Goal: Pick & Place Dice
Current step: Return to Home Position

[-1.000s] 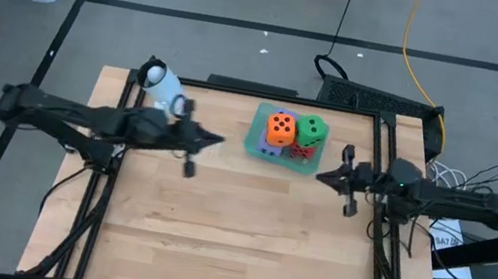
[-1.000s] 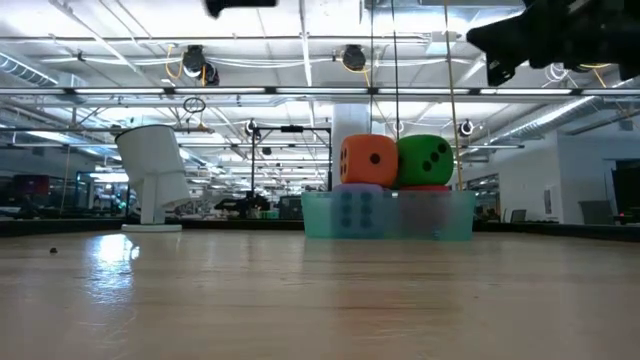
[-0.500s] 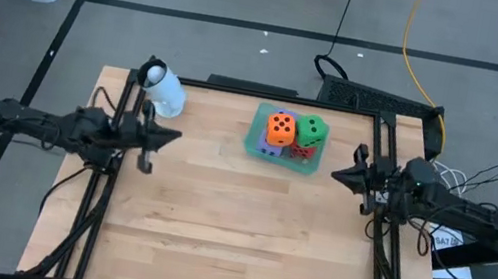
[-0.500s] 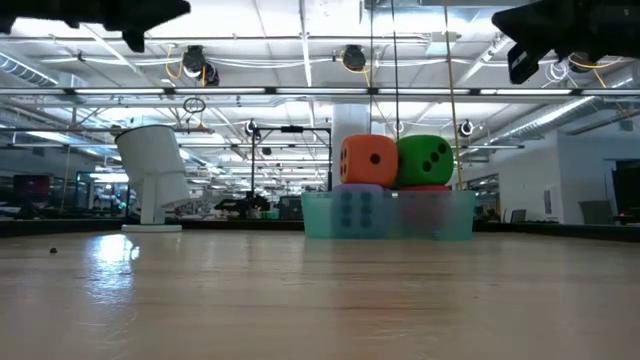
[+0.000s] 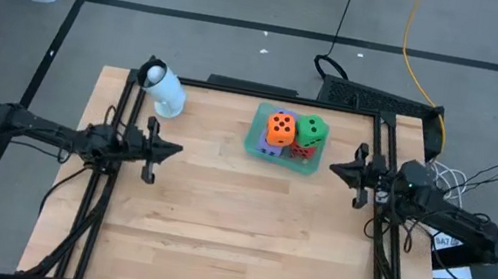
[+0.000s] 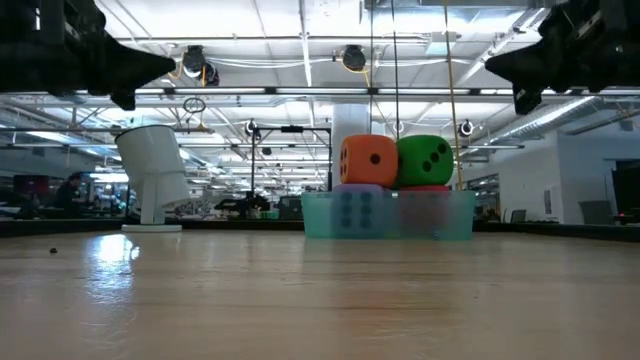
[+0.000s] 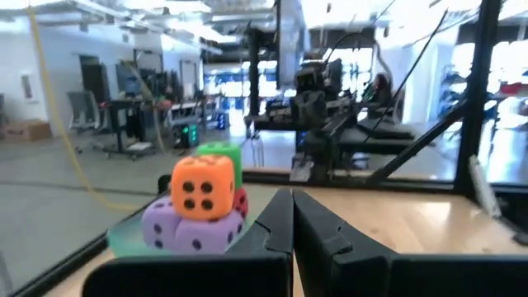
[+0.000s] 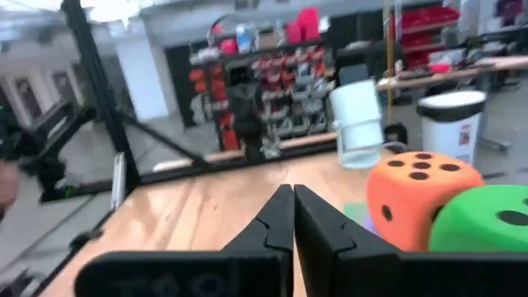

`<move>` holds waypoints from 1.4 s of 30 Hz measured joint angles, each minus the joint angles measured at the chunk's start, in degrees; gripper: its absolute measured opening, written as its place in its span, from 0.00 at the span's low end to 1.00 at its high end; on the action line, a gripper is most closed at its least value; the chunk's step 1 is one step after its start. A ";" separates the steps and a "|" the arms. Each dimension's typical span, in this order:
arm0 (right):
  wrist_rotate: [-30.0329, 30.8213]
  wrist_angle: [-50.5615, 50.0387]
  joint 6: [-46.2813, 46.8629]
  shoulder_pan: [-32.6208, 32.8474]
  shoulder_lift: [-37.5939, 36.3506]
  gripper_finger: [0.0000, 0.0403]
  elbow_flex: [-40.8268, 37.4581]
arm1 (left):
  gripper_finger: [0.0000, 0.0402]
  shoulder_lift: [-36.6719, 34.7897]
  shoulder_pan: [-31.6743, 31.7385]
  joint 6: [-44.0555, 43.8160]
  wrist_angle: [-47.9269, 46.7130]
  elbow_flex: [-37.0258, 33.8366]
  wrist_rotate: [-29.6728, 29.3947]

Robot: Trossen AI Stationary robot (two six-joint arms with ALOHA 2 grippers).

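Pulling back slowly is looking safest: dark left gripper [image 5: 170, 148] and right gripper [image 5: 335, 170] are hanging shut, empty, apart from the see-through teal tray [image 6: 455, 218].

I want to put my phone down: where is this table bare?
The whole near half of the table is bare wood. Also free: the strip between the left gripper and the right gripper, in front of the tray. The far edge is crowded: the tray piled with dice in the middle, a white container at its left corner.
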 joint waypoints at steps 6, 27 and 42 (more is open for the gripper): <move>0.23 10.36 4.08 -0.13 -4.07 0.00 -9.41 | 0.00 0.22 -1.49 -1.19 -3.66 0.09 -0.67; 2.95 8.31 2.80 -0.11 -4.48 0.00 -12.59 | 0.03 0.17 -2.73 1.82 -8.53 0.15 -9.19; 2.96 8.49 3.56 -0.11 -4.48 0.00 -12.63 | 0.05 0.22 -2.73 1.83 -8.82 0.15 -9.17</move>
